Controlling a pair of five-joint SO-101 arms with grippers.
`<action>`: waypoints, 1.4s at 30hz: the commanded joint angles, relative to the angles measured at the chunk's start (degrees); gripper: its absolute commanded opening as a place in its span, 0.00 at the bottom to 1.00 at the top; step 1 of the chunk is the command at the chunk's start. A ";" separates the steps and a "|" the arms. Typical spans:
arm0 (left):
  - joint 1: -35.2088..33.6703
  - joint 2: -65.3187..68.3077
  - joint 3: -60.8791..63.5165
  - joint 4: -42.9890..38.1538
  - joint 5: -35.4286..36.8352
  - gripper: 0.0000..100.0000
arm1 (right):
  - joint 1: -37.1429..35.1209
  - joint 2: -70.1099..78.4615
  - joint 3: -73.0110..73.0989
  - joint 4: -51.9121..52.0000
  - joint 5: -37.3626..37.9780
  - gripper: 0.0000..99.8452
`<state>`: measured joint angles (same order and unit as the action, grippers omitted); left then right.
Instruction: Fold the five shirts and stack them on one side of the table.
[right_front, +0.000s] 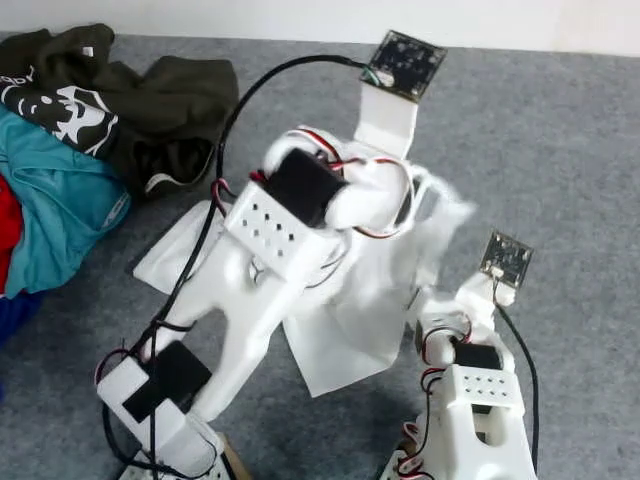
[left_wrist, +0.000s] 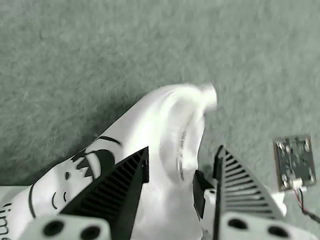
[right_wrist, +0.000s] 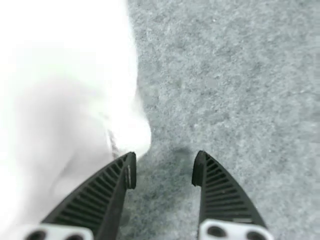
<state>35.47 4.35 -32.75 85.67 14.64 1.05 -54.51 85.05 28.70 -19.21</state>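
Left end effector (left_wrist: 182, 150): jaws open and empty above the white cloth shirt with black print (left_wrist: 165, 125). Part of it is dropping onto the grey felt-covered desk (left_wrist: 100, 50), and the rest of the shirt lies crumpled on the desk under my left arm.

Right end effector (right_wrist: 165, 156): jaws apart, nothing in them, low over the desk just beside the shirt's edge.

Heap of dark olive, teal and red shirts (right_front: 90, 130): at one edge of the desk, unfolded.

Risks:
- The left jaws have no grip — cloth will stay behind if I pull.
- The shirt is close to my left arm's wires (right_front: 330, 140) — a snag seems likely.
- The right jaws may pinch felt instead of hem.
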 joint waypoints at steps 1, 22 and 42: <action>-1.98 -0.66 -3.38 -1.85 1.58 0.24 | 2.77 -1.01 -2.15 -1.10 -0.62 0.20; -30.81 -44.00 44.62 0.70 -2.46 0.24 | -8.04 -25.98 2.15 15.96 7.21 0.20; -49.10 -60.44 99.03 -35.69 -4.75 0.23 | -36.44 -36.09 3.56 24.57 21.63 0.19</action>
<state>-13.23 -54.90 65.98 52.00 10.07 -35.16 -95.21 94.99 54.81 1.71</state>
